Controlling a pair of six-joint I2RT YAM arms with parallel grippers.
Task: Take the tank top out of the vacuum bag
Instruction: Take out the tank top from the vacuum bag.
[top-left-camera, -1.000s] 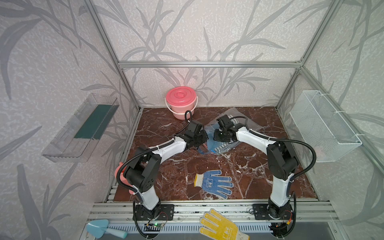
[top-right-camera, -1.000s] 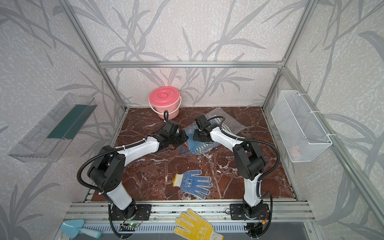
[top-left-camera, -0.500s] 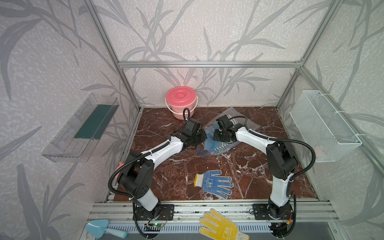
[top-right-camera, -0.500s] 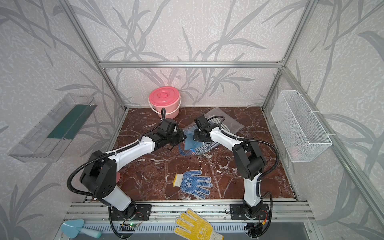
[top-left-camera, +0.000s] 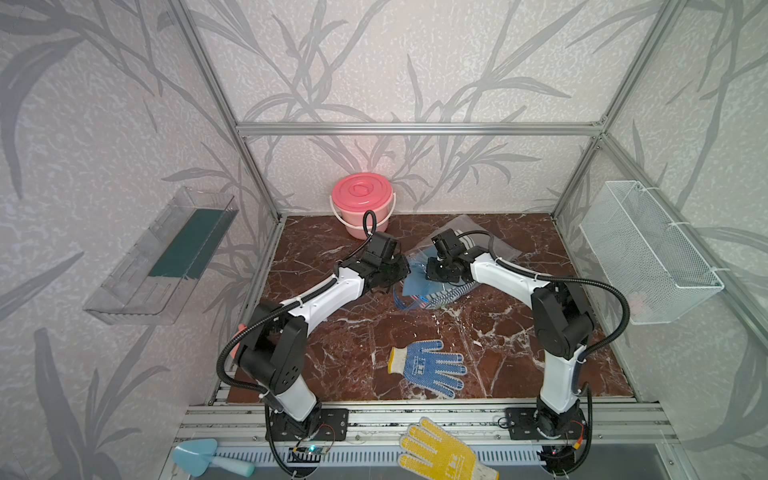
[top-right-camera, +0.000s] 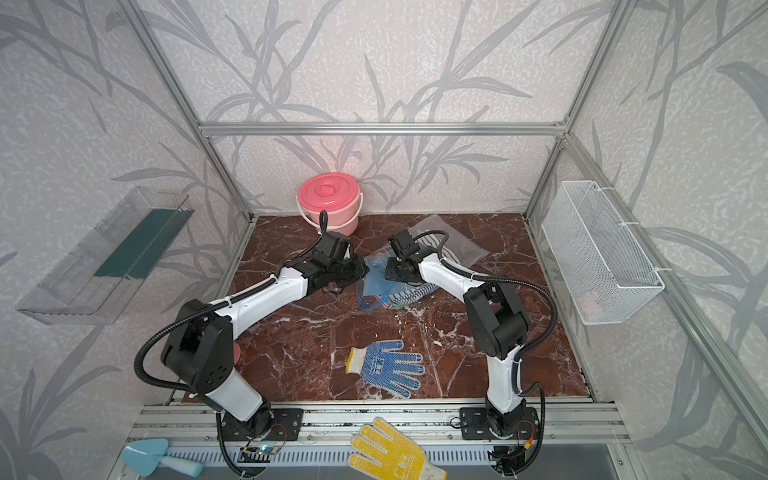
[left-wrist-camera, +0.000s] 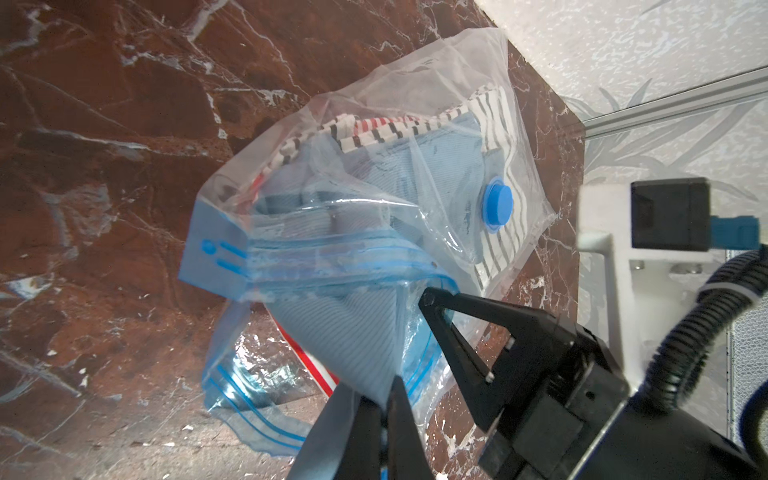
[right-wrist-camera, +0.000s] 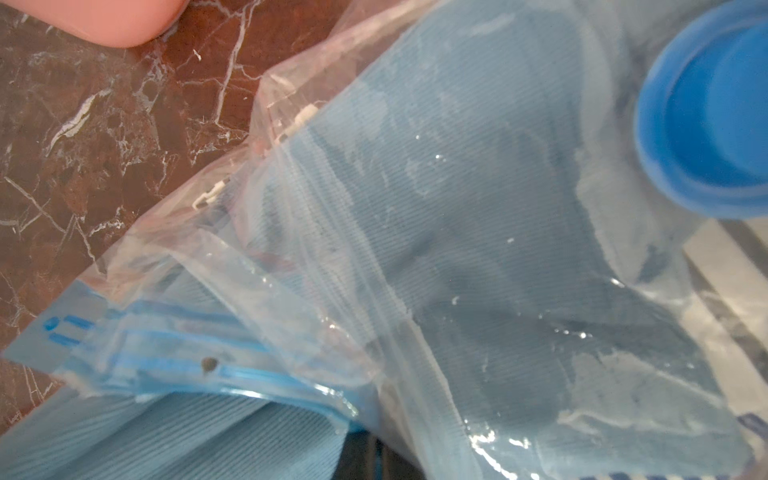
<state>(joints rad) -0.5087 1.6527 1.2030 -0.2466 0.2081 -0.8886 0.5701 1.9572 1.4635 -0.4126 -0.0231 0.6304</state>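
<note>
Tank top (left-wrist-camera: 349, 332), ribbed blue, half inside bag (left-wrist-camera: 415, 95)

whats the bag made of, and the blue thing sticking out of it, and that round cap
vacuum bag: thin clear plastic film, glossy; it crinkles and catches glare.
blue cloth: looks like a ribbed knit fabric, matte; it shows fine parallel ribs and soft folds.
valve cap: probably rigid moulded plastic; smooth blue with a slight sheen.

The bag (top-right-camera: 465, 247) is recorded mid-table (top-right-camera: 291, 353), a blue top (top-right-camera: 374, 284) showing at its mouth. The left pincer (top-right-camera: 360, 272) and right pincer (top-right-camera: 390, 270) are closed there, facing each other.
</note>
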